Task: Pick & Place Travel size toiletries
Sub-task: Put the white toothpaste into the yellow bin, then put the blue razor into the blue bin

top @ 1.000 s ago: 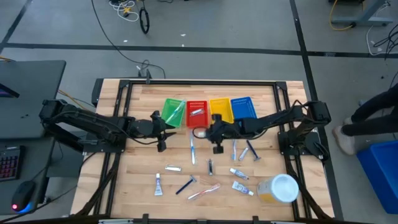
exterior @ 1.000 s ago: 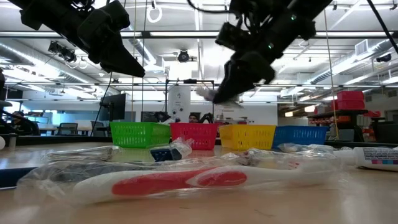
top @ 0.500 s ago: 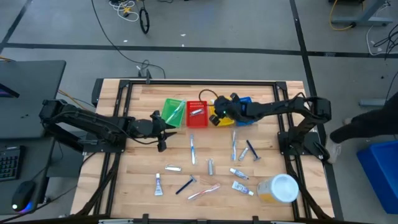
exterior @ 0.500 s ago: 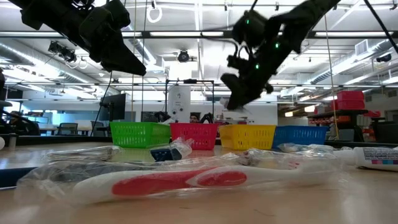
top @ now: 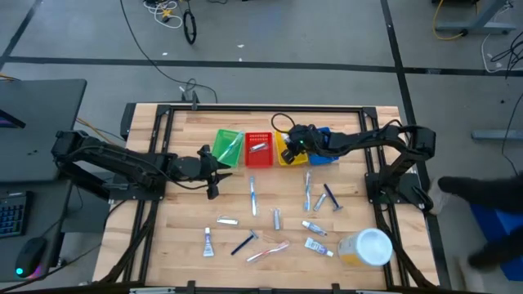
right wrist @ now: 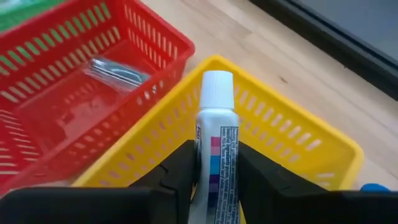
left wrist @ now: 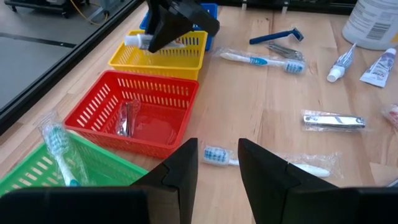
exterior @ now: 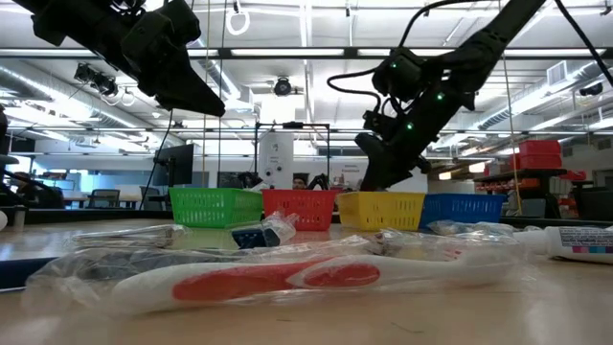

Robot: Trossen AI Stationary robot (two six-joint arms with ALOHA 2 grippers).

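Observation:
My right gripper [right wrist: 214,182] is shut on a small white tube [right wrist: 215,146] with a white cap, above the yellow basket [right wrist: 292,140]. It also shows in the high view [top: 288,148]. My left gripper [left wrist: 217,163] is open and empty, above the table in front of the green basket [top: 226,147] and red basket [top: 258,150]. The red basket holds a silvery item [left wrist: 124,118], and the green one holds a wrapped toothbrush [left wrist: 57,144]. More toothbrushes [top: 252,197], tubes [top: 315,228] and razors [top: 330,198] lie flat on the table. My right gripper pinches the tube's body [right wrist: 214,163] between its two fingers [right wrist: 181,168], at the printed colour band. The tube lies along the fingers, and its capped end [right wrist: 216,87] sticks out past the fingertips. The fingers slant down from the table's right. The tube is clear of the yellow basket below.
A blue basket [top: 321,140] stands right of the yellow one. A large yellow jar with a white lid [top: 368,247] lies at the near right. A nail clipper [left wrist: 333,121] and a wrapped toothbrush [left wrist: 267,163] lie near my left gripper.
My right gripper has carried the tube from above the middle of the table toward the far edge and a little right, and now hangs over the yellow basket. It has turned as it went and stayed shut on the tube.

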